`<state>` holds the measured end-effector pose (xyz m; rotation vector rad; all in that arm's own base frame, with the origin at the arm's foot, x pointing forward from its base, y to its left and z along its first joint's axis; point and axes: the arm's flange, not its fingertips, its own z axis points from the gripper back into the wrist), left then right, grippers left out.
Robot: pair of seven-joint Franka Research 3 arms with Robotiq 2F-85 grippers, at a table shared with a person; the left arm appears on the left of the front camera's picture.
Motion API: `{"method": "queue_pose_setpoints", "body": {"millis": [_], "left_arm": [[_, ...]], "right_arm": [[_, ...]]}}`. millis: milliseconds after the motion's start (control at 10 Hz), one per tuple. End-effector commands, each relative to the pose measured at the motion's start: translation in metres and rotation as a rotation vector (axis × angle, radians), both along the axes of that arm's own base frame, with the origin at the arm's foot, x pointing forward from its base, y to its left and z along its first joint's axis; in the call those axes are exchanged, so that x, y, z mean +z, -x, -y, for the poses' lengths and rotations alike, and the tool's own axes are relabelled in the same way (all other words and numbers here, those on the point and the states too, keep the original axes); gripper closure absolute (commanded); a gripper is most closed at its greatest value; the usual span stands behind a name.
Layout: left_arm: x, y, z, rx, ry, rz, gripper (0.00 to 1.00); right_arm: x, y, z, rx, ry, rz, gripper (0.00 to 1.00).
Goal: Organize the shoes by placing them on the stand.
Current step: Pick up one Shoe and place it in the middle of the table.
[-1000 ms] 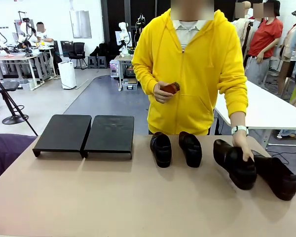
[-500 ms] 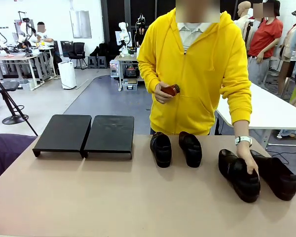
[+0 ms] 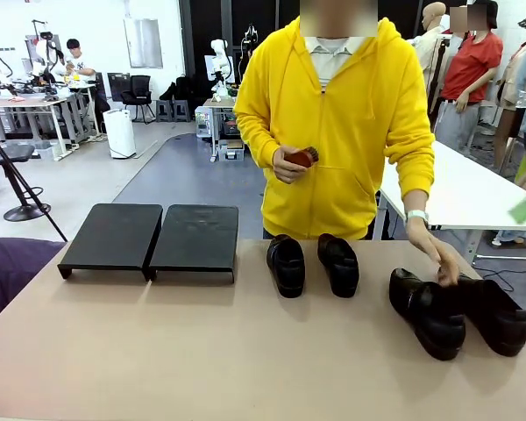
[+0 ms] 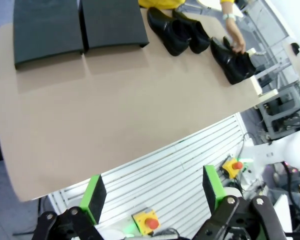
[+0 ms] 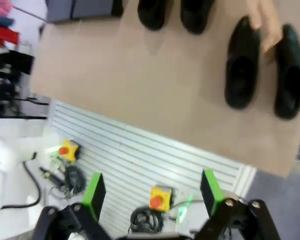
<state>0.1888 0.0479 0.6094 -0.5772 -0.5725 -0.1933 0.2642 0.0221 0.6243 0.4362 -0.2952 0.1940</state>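
Pale tan table (image 3: pixel 158 351) in an open workshop: all four black shoes (image 3: pixel 287 263) sit on the tabletop, to the right of the stand (image 3: pixel 149 237).
I see the two-section stand at the far left. One pair of shoes sits just beside it, and the other pair (image 3: pixel 425 311) lies near the right edge with the person's hand (image 3: pixel 443 263) touching it. Their other hand (image 3: pixel 285 165) holds a small reddish-brown object (image 3: pixel 305 158) at chest height. My left gripper (image 4: pixel 153 192) and right gripper (image 5: pixel 152 192) hang high over my side, jaws spread wide, grasping nothing.
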Motion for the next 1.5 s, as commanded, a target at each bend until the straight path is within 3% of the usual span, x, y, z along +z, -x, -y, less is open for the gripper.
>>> {"method": "queue_pose_setpoints", "body": {"millis": [0,200,300,400,500,600,900,1100,1200,1400], "left_arm": [[0.001,0.0,-0.001,-0.017,0.015,0.007,0.0],[0.001,0.0,-0.001,-0.017,0.015,0.007,0.0],[0.001,0.0,-0.001,-0.017,0.015,0.007,0.0],[0.001,0.0,-0.001,-0.017,0.015,0.007,0.0],[0.001,0.0,-0.001,-0.017,0.015,0.007,0.0],[0.001,0.0,-0.001,-0.017,0.015,0.007,0.0],[0.001,0.0,-0.001,-0.017,0.015,0.007,0.0],[0.001,0.0,-0.001,-0.017,0.015,0.007,0.0],[0.001,0.0,-0.001,-0.017,0.015,0.007,0.0],[0.001,0.0,-0.001,-0.017,0.015,0.007,0.0]], "right_arm": [[-0.002,-0.095,-0.054,-0.019,0.03,-0.041,0.0],[-0.029,-0.16,-0.113,-0.048,0.017,-0.102,0.0],[-0.043,-0.175,-0.135,-0.008,0.007,-0.138,0.0],[-0.05,-0.179,-0.146,0.033,-0.001,-0.133,0.0],[-0.041,-0.162,-0.132,0.107,-0.047,-0.087,0.0],[-0.066,-0.18,-0.147,0.02,0.025,-0.126,0.0],[-0.063,-0.182,-0.149,0.045,0.014,-0.125,0.0],[-0.081,-0.264,-0.173,0.035,0.08,-0.243,0.0],[-0.095,-0.291,-0.179,0.108,0.046,-0.251,0.0],[-0.124,-0.336,-0.188,-0.022,0.06,-0.241,0.0]]}}
